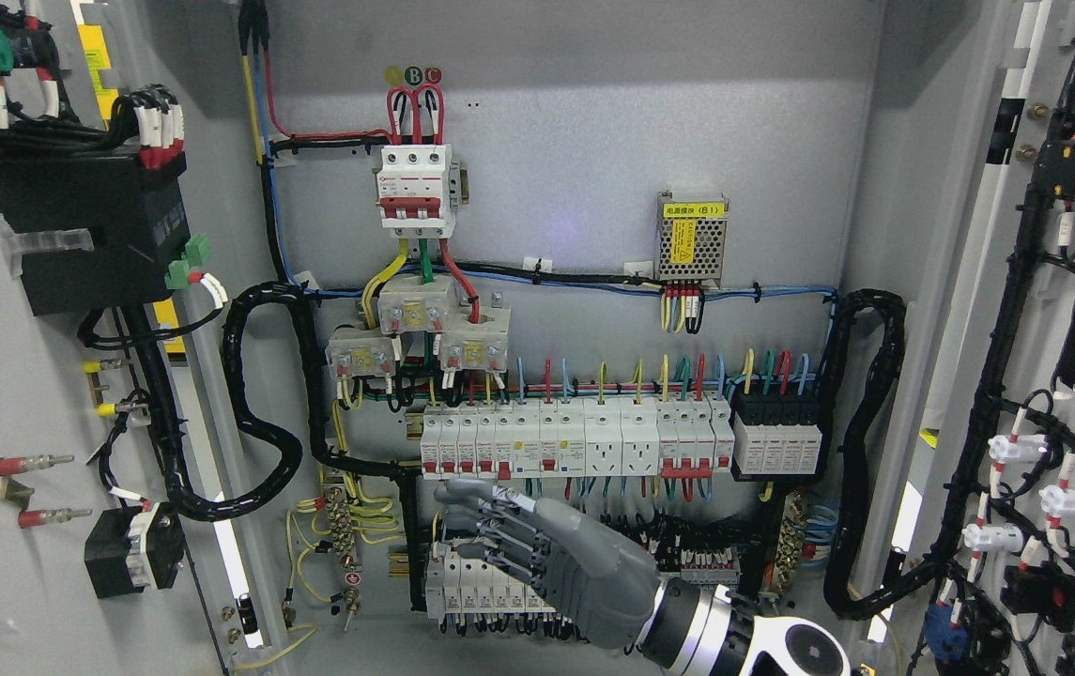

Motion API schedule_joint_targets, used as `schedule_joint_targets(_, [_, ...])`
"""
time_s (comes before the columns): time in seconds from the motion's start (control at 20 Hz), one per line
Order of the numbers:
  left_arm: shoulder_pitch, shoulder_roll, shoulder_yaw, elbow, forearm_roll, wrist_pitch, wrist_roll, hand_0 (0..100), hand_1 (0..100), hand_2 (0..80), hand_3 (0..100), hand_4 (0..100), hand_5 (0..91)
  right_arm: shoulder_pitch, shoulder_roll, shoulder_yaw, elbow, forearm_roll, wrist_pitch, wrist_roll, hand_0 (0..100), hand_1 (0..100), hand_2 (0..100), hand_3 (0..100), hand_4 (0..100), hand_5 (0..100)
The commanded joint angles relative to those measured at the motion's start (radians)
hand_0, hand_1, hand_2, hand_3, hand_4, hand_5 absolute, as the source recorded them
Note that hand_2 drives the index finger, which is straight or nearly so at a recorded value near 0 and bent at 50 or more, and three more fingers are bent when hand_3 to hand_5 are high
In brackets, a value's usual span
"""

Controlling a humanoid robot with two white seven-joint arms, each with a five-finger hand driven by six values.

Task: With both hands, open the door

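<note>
The cabinet stands with both doors swung wide. The left door (21,394) shows its inner face with a black module and wiring, and the right door (1053,394) shows its inner face with white connectors and black cables. My right hand (499,540) comes in from the lower right and hangs inside the cabinet. Its grey fingers (490,554) are stretched out to the left and hold nothing, in front of the lower row of small breakers (481,591). It touches neither door. My left hand is out of view.
The back panel (593,141) carries a red-and-white main breaker (416,191), a metal power supply (691,238), a long row of white breakers (575,441) and black cable looms (260,413) on both sides. Yellow-green earth wires (349,526) hang at the lower left.
</note>
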Motion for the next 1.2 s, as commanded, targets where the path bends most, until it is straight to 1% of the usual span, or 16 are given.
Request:
schedule_joint_targets(0.0, [0.000,0.000,0.000,0.000,0.000,0.000,-0.001,36,19,0.0,0,0,0.0,0.080,-0.008,0.218,-0.070,-0.002,-0.003,0.000,21,10,0,0,0,0])
schedule_joint_targets(0.1, [0.000,0.000,0.000,0.000,0.000,0.000,0.001,36,19,0.0,0,0,0.0,0.085,0.004,0.253,-0.068,0.000,-0.003,-0.005,21,10,0,0,0,0])
schedule_joint_targets(0.2, [0.001,0.000,0.000,0.000,0.000,0.000,-0.001,36,19,0.0,0,0,0.0,0.085,0.029,0.265,-0.062,0.000,-0.002,-0.035,21,10,0,0,0,0])
schedule_joint_targets(0.25, [0.001,0.000,0.000,0.000,0.000,0.000,-0.001,36,19,0.0,0,0,0.0,0.086,0.037,0.267,-0.061,-0.002,-0.002,-0.039,21,10,0,0,0,0])
schedule_joint_targets(0.4, [0.000,0.000,0.000,0.000,0.000,0.000,0.001,36,19,0.0,0,0,0.0,0.092,0.067,0.291,-0.058,0.000,0.000,-0.039,21,10,0,0,0,0])
schedule_joint_targets(0.6, [0.000,0.000,0.000,0.000,0.000,0.000,-0.001,36,19,0.0,0,0,0.0,0.106,0.126,0.339,-0.058,0.001,0.000,-0.039,21,10,0,0,0,0])
schedule_joint_targets(0.75, [0.000,0.000,0.000,0.000,0.000,0.000,-0.001,36,19,0.0,0,0,0.0,0.106,0.132,0.360,-0.032,0.004,0.001,-0.042,21,11,0,0,0,0])
schedule_joint_targets(1.05, [0.000,0.000,0.000,0.000,0.000,0.000,-0.002,36,19,0.0,0,0,0.0,0.101,0.132,0.368,0.025,-0.002,-0.009,-0.049,22,11,0,0,0,0])
schedule_joint_targets(1.15, [0.000,0.000,-0.001,0.000,0.000,0.000,-0.004,36,19,0.0,0,0,0.0,0.094,0.132,0.382,0.033,0.000,-0.009,-0.049,22,10,0,0,0,0])
